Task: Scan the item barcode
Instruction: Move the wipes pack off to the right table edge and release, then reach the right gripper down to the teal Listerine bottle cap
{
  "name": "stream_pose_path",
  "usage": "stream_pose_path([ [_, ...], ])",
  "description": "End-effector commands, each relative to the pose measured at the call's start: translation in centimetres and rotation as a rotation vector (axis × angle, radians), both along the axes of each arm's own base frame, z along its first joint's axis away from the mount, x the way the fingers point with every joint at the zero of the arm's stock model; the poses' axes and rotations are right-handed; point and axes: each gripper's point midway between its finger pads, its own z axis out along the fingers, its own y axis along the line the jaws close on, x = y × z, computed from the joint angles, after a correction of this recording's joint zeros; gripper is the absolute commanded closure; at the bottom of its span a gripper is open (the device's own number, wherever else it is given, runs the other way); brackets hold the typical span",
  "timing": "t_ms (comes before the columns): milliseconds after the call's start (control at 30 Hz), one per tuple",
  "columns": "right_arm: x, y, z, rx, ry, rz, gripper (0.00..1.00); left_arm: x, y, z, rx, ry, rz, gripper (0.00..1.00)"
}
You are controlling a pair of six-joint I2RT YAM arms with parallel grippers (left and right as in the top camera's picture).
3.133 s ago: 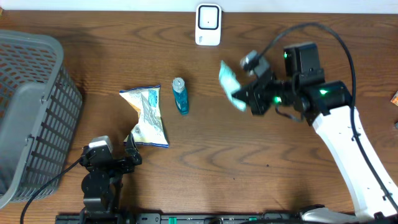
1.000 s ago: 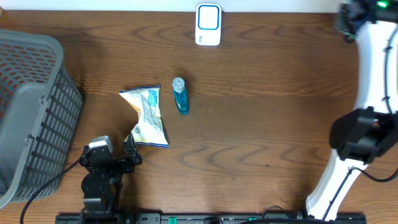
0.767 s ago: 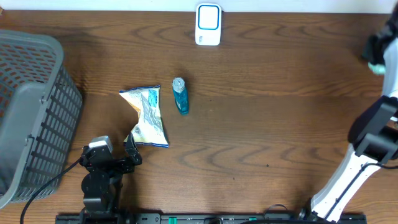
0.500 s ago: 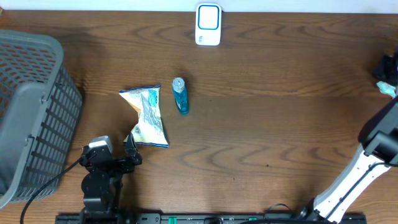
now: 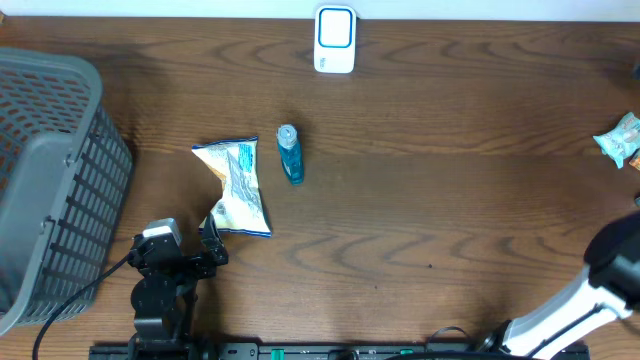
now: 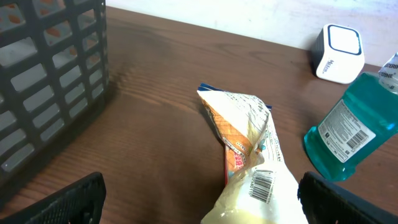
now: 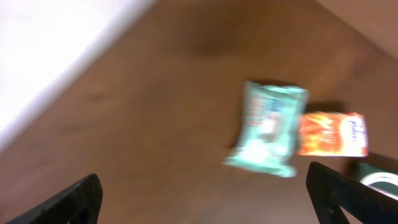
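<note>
A white barcode scanner (image 5: 335, 40) stands at the table's far edge. A teal packet (image 5: 620, 140) lies at the right edge; in the right wrist view this teal packet (image 7: 268, 127) rests beside an orange packet (image 7: 329, 134). My right gripper (image 7: 211, 205) hovers above them, open and holding nothing. A crumpled chip bag (image 5: 235, 187) and a blue bottle (image 5: 290, 155) lie mid-left. My left gripper (image 6: 205, 208) is open just in front of the chip bag (image 6: 249, 155), whose barcode (image 6: 262, 182) faces up.
A grey basket (image 5: 50, 180) fills the left side. The left arm (image 5: 160, 270) sits at the near-left edge, the right arm's white link (image 5: 610, 280) at the lower right. In the left wrist view the bottle (image 6: 348, 127) lies right of the bag.
My right gripper has opened and let go of the teal packet, which now lies at the table's right edge. The right arm swung away toward the near right. The left arm stayed still.
</note>
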Motion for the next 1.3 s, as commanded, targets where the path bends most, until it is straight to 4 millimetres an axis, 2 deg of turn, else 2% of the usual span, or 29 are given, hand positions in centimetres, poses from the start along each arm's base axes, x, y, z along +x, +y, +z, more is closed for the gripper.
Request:
stream_pose_path([
  [0,0.9,8.7,7.5,0.071,-0.168,0.189,0.01,0.0,0.1,0.1,-0.008,-0.006,0.010,0.02],
  [100,0.8,15.0,9.3,0.083,-0.167,0.299,0.01,0.0,0.1,0.1,-0.008,-0.006,0.010,0.02],
  [167,0.5,19.8,9.6,0.129,-0.144,0.365,0.01,0.0,0.1,0.1,-0.009,-0.006,0.010,0.02],
  [333,-1.8,31.5,7.4,0.253,0.019,0.533,0.01,0.0,0.1,0.1,-0.009,-0.006,0.010,0.02],
  [467,-3.6,39.2,6.1,0.300,0.108,0.652,0.01,0.0,0.1,0.1,-0.009,-0.006,0.010,0.02],
  [533,-5.1,43.3,5.6,0.337,0.152,0.711,0.01,0.0,0.1,0.1,-0.009,-0.006,0.010,0.02],
  [633,-6.8,48.1,5.8,0.334,0.154,0.831,0.01,0.0,0.1,0.1,-0.008,-0.006,0.010,0.02],
  [700,-7.8,50.6,6.0,0.338,0.149,0.882,0.01,0.0,0.1,0.1,-0.009,-0.006,0.010,0.02],
  [800,-8.5,52.5,5.6,0.337,0.168,0.820,0.01,0.0,0.1,0.1,-0.009,-0.006,0.010,0.02],
  [900,-7.7,53.5,4.8,0.190,0.125,0.785,0.01,0.0,0.1,0.1,-0.009,-0.006,0.010,0.02],
  [1000,-7.1,55.6,3.7,0.004,0.082,0.866,0.01,0.0,0.1,0.1,-0.009,-0.006,0.010,0.02],
  [1133,-6.9,58.6,0.8,-0.172,0.089,0.965,0.01,0.0,0.1,0.1,-0.009,-0.006,0.010,0.02],
  [1267,-6.9,61.4,-3.3,-0.234,0.141,1.055,0.01,0.0,0.1,0.1,-0.008,-0.006,0.010,0.02],
])
